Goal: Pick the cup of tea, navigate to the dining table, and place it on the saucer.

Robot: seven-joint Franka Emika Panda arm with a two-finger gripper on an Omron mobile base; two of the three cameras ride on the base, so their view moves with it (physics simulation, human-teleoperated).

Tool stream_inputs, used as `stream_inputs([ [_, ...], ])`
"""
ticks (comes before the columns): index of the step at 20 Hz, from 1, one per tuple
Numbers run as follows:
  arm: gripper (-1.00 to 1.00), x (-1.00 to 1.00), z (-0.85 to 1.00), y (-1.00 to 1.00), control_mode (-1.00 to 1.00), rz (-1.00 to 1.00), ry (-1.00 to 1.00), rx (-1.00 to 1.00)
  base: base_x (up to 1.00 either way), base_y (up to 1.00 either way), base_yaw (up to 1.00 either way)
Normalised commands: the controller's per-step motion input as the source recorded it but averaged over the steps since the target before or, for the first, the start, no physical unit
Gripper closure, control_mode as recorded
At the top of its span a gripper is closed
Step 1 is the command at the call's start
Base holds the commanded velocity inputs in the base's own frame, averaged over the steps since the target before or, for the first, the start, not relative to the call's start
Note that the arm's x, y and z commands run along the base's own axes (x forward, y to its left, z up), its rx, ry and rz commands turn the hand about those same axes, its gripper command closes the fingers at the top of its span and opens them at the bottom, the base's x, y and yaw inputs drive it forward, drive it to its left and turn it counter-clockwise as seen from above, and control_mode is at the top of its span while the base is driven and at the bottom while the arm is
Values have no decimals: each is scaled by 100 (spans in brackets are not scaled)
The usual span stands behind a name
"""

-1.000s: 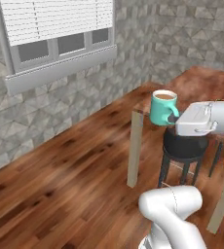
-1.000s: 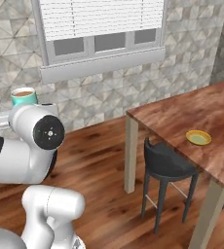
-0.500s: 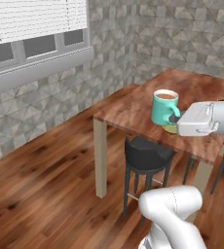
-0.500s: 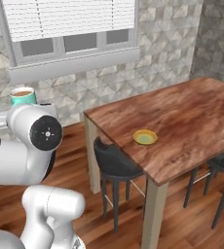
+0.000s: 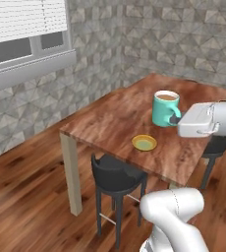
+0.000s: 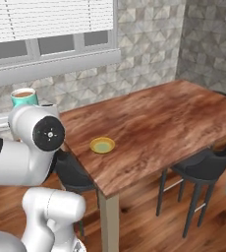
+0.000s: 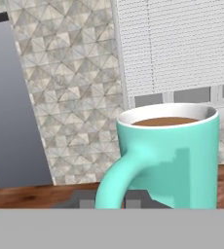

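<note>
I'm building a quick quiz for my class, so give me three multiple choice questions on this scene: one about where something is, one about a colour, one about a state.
1. Where is the saucer?
A. on the floor
B. on the table
C. on a stool

2. What colour is the cup?
A. red
B. white
C. teal

3. What state is the cup in?
A. held upright in the gripper, with tea in it
B. tipped over on the table
C. resting on the saucer

Answers: 1 B, the yellow dish lies on the wood top near its edge. 2 C, its glossy wall is teal. 3 A, it is raised by its handle, away from the saucer, brown liquid level inside.
</note>
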Motion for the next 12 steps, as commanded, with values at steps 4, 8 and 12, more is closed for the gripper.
stream_inputs([
  [4,100,0,0,0,100,0,0,0,0,-49,-8],
  [8,100,0,0,0,100,0,0,0,0,-6,-2],
  [12,100,0,0,0,100,0,0,0,0,0,0],
])
